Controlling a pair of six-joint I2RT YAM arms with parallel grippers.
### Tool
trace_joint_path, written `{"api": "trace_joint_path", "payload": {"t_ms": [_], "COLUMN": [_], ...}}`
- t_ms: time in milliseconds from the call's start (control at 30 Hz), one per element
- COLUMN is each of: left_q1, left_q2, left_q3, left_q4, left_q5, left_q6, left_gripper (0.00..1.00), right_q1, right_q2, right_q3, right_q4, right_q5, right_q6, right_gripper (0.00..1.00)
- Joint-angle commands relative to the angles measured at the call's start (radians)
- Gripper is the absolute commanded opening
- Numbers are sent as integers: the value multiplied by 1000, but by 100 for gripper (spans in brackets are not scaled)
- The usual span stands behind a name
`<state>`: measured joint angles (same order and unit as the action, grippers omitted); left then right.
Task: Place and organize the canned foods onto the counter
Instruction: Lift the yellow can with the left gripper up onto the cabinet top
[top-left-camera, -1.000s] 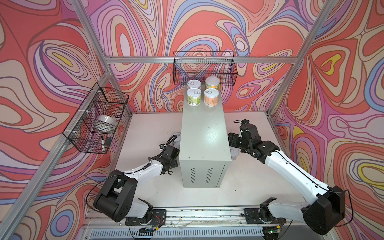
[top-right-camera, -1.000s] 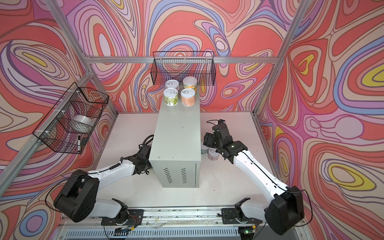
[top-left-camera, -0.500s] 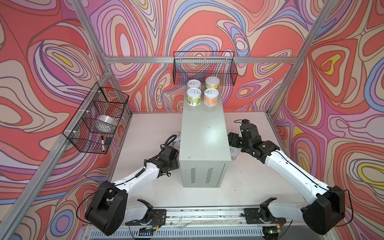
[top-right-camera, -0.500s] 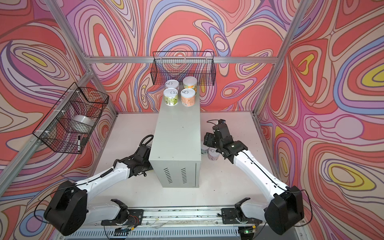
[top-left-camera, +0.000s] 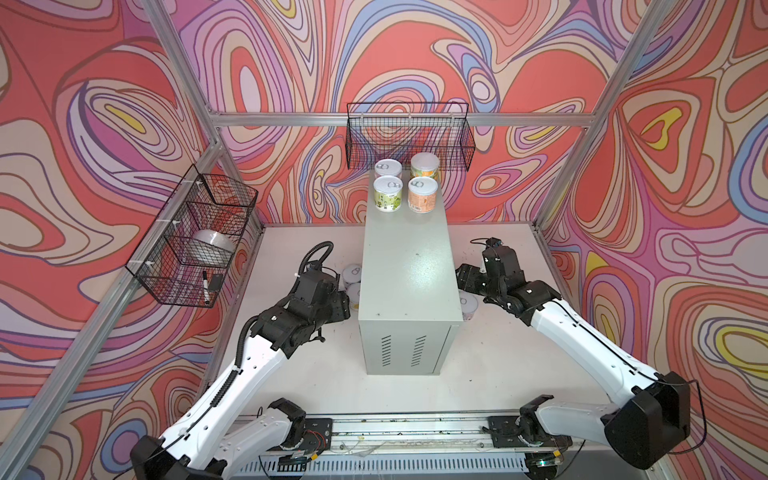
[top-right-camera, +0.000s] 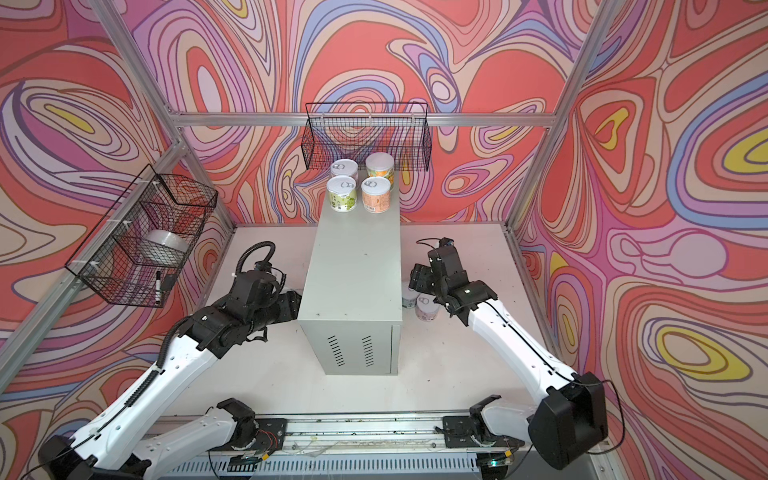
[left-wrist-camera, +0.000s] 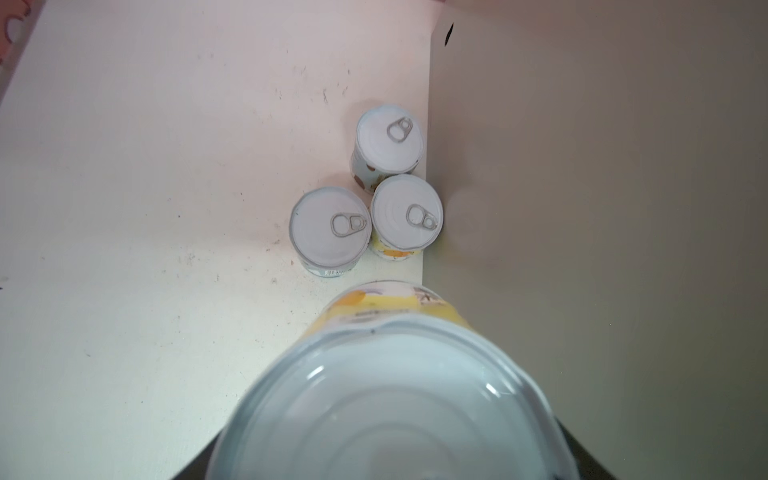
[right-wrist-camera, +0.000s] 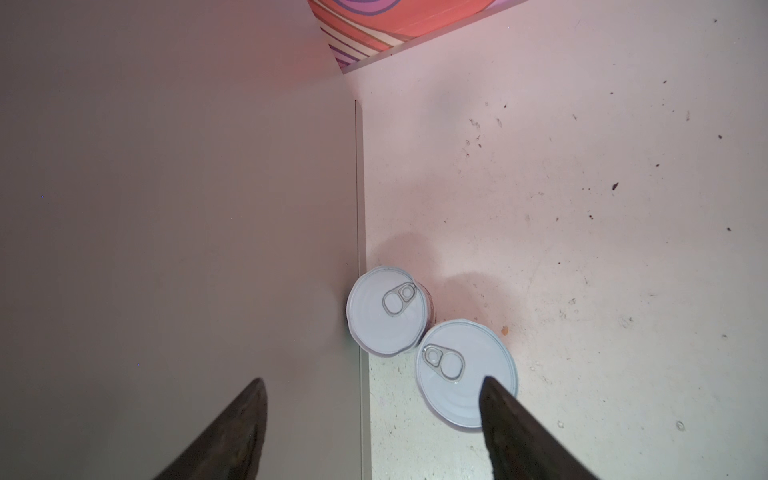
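Pair: left arm and right arm. White shells are covering the long links; black housings are capping joints and wrists. A ribbed black conduit is looping just behind the left end effector. A thin black cable is running along the white link behind the right end effector, whose fingers are showing dark and tapered.
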<state>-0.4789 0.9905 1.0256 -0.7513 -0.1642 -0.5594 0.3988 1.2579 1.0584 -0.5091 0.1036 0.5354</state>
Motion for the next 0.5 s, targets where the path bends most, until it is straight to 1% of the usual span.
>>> {"api": "trace_joint_path", "payload": {"t_ms": [0,233,400,467], "left_q1": [-3,-2,-3,-2], "left_q2": [-15,40,101,125], "left_q3": [113,379,591,663], "left_q4": [-87,-198,-265,-280], "left_q5": [-42,-93,-52,-17], "left_q6": [69,195,264,287], "left_gripper": [0,0,0,0], "right_q1": [-11,-19,-25,-26], "right_q2": [-4,-14,-15,-25], "right_q3": [24,43,59,63], "right_q4": [-3,-15,-30,-37], "right_q5": [-15,-13,-7,-3], "right_q6": [-14,-23,-27,-26], "right_gripper": [82,82,82,82]}}
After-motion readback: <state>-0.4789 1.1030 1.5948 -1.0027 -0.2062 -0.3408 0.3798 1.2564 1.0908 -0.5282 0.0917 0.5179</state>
